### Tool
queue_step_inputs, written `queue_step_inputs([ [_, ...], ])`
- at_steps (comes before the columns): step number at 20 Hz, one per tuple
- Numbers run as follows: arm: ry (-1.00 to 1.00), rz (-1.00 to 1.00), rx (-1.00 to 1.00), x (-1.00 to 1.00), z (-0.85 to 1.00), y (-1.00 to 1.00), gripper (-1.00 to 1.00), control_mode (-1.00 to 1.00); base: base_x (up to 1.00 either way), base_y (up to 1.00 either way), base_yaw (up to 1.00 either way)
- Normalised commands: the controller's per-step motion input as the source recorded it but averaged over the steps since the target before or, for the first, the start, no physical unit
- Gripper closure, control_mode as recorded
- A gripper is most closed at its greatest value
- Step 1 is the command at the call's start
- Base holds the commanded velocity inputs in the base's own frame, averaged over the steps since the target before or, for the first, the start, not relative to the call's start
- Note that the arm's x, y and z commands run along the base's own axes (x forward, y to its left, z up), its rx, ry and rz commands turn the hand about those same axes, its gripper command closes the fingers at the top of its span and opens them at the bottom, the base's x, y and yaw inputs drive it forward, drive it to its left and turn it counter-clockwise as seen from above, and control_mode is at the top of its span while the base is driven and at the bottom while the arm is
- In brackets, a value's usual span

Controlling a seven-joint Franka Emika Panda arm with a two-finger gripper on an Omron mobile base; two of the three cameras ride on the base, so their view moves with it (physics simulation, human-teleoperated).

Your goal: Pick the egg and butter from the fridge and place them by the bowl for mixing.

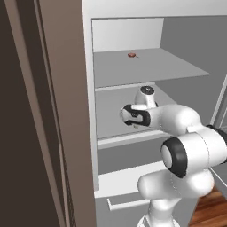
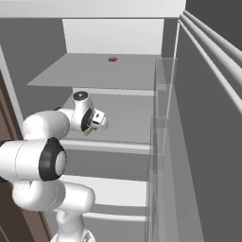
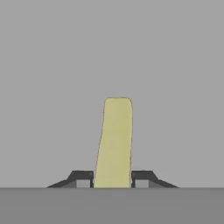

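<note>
The butter (image 3: 113, 140), a pale-yellow stick, runs straight away from my hand between the two dark fingertips. My gripper (image 3: 112, 179) is shut on it, each finger pressed to one side of its near end. The arm reaches into the fridge (image 1: 146, 66) over the middle grey shelf (image 2: 123, 118). In the right base view a bit of the butter (image 2: 88, 131) shows under the hand, at my gripper (image 2: 94, 124). The egg and the bowl are out of view.
A small flat red thing (image 1: 132, 55) (image 2: 112, 59) lies on the upper shelf. The bottom drawer with its bar handle (image 1: 128, 204) is below the arm. The open door's clear racks (image 2: 163, 118) stand close on the right. A brown cabinet wall (image 1: 44, 133) is at the left.
</note>
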Motion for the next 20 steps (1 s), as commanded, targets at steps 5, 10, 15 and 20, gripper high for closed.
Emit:
queue_step_inputs([
  [5,0.0,0.0,0.0,-0.78,0.34,-0.07,1.0,-1.0,0.0,0.0,0.0],
  [10,0.0,-0.01,0.0,-0.61,0.68,-0.03,1.0,-1.0,0.0,0.0,0.0],
  [15,0.03,0.0,0.0,-0.62,0.85,0.0,1.0,-1.0,0.0,0.0,0.0],
  [20,0.13,0.0,0.0,-0.83,0.46,-0.01,1.0,-1.0,0.0,0.0,0.0],
])
